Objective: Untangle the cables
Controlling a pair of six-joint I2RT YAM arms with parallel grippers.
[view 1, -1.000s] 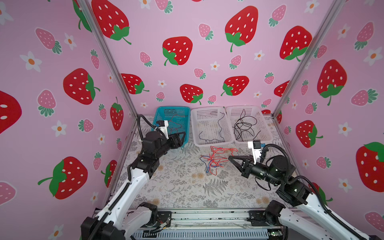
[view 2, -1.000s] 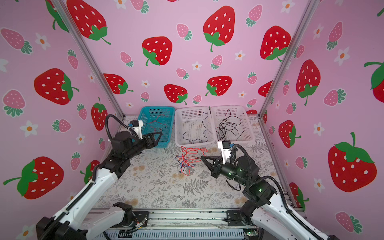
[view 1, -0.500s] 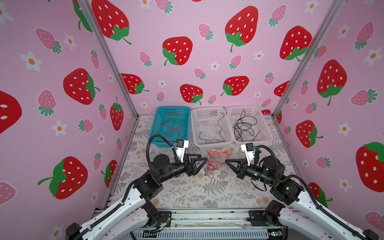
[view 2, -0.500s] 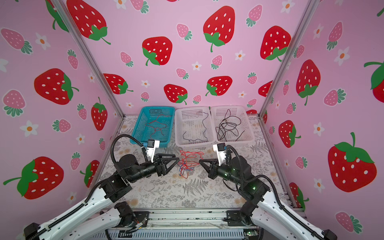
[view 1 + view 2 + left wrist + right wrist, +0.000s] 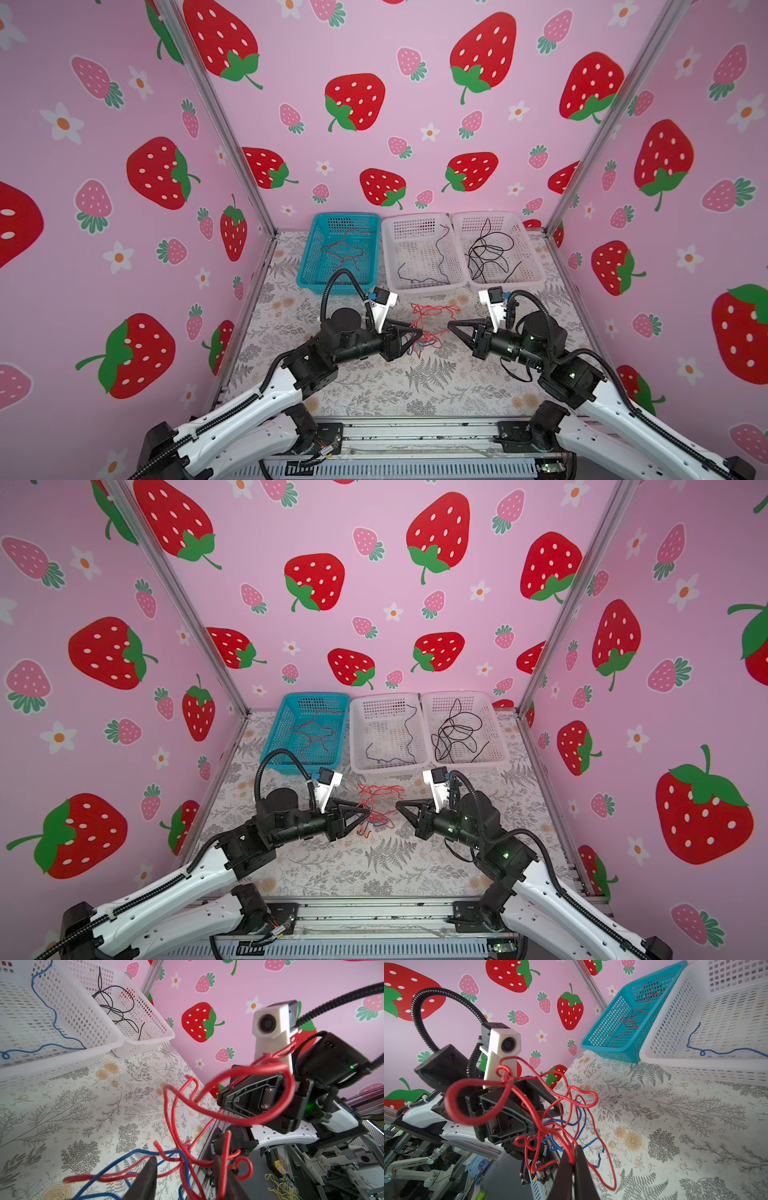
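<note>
A tangle of red and blue cables (image 5: 430,322) is held up over the middle of the floral surface (image 5: 374,386), closer to the near edge than to the far one, strung between the two arms. The right gripper (image 5: 574,1148) comes at it from the right edge's side; its fingers are pressed together on a red strand of the tangle, and loops of red and blue spill out from that pinch. The left gripper (image 5: 185,1158) meets the tangle from the left edge's side. Its fingers (image 5: 149,1176) stand apart, with red and blue strands running through the gap and one red strand lying along a finger. In both top views the two grippers' tips point at each other, with the tangle between them. Whether the lowest strands touch the surface I cannot tell.

Three baskets stand side by side along the far edge. The teal basket (image 5: 309,257), nearest the far left corner, holds a red cable (image 5: 345,253). The middle white basket (image 5: 388,266) holds a dark blue cable (image 5: 439,257). The right white basket (image 5: 530,253) holds black cables (image 5: 484,253).
</note>
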